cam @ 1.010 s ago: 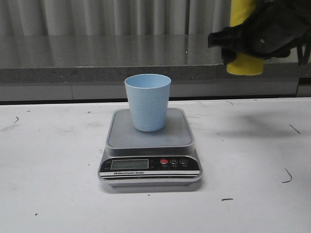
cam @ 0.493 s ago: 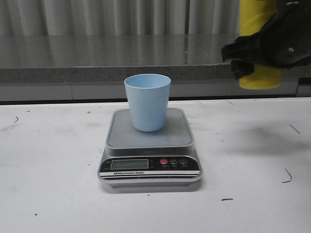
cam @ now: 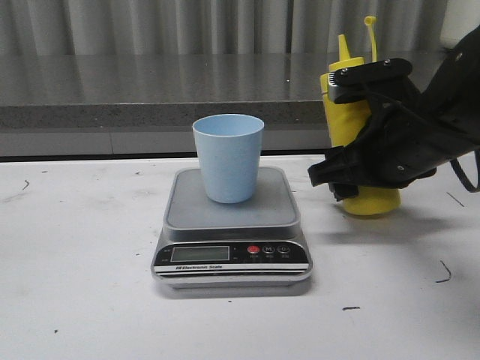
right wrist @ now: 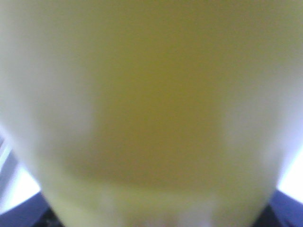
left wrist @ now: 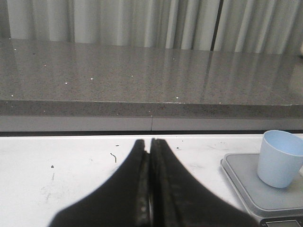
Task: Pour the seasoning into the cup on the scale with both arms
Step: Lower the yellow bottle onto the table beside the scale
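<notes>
**On the bench: bottle held beside the scale**

Right of the scale (cam: 231, 225), our right hand (cam: 352, 161) grips the upright seasoning (cam: 346, 112). We see the cup (cam: 228, 156) centred on the platform; our left hand (left wrist: 150, 189) is clenched, empty.

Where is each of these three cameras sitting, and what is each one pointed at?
Front view: faces forward over the table at the cup on the scale; right claw grips the yellow bottle.
Left wrist view: above the shut left claw, looking across the table.
Right wrist view: pressed against the bottle, blurred yellow.
Front and left wrist views share cup and scale.
</notes>
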